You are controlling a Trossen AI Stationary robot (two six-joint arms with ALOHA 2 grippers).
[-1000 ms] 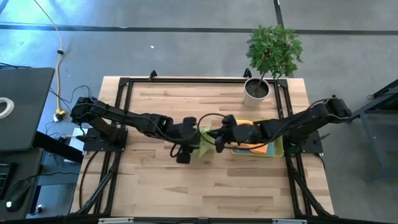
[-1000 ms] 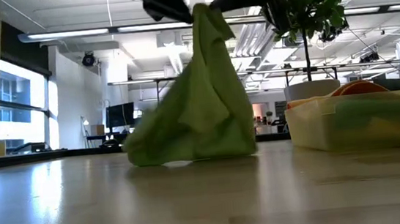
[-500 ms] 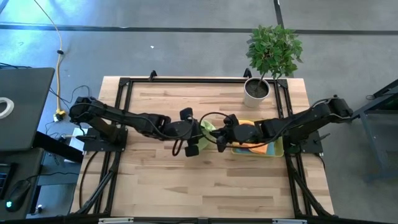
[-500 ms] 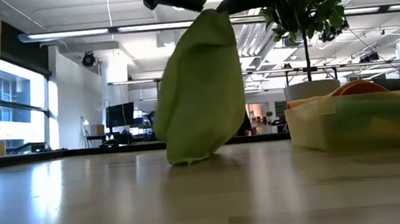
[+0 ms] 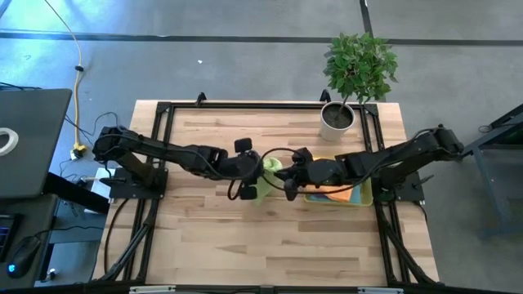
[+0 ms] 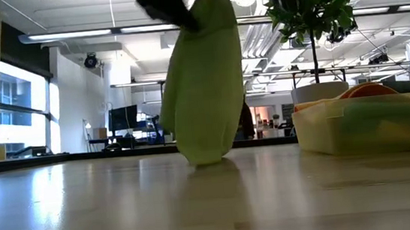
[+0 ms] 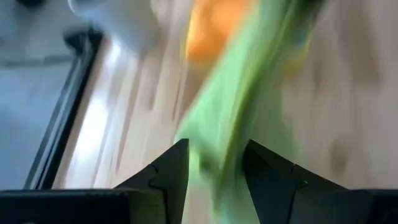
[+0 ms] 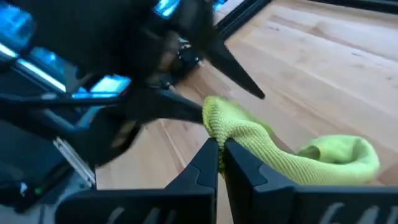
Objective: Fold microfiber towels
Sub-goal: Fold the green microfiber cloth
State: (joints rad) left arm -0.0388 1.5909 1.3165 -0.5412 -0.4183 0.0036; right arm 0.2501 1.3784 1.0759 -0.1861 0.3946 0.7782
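Observation:
A lime green towel [image 6: 201, 77] hangs between my two grippers over the middle of the table, and its lower end [image 6: 206, 157] reaches the tabletop. It also shows in the high view [image 5: 250, 194]. My right gripper [image 5: 284, 178] is shut on its top. My left gripper [image 5: 255, 170] is open right beside it, with a finger on each side of the towel's upper part [image 7: 230, 106]. More towels, orange and teal among them, lie in a clear bin [image 5: 359, 196] at the right. My right gripper pinches the towel's top edge [image 8: 214, 124] between its two fingers, which come level from the table's right. The towel hangs slack below the hold, its lower end at the tabletop. My left gripper: I cannot tell whether its fingers [image 7: 177, 165] touch the cloth between them.
The bin [image 6: 372, 125] stands just right of the hanging towel. A white plant pot [image 5: 337, 118] with a leafy plant stands at the far right. Bare wood lies toward the near edge and the left.
The towel has been drawn up: its lower part, which lay spread on the table toward the left, now hangs in a narrow bundle with only its end at the tabletop. My left gripper has moved toward the far edge, up to the towel's top by my right gripper.

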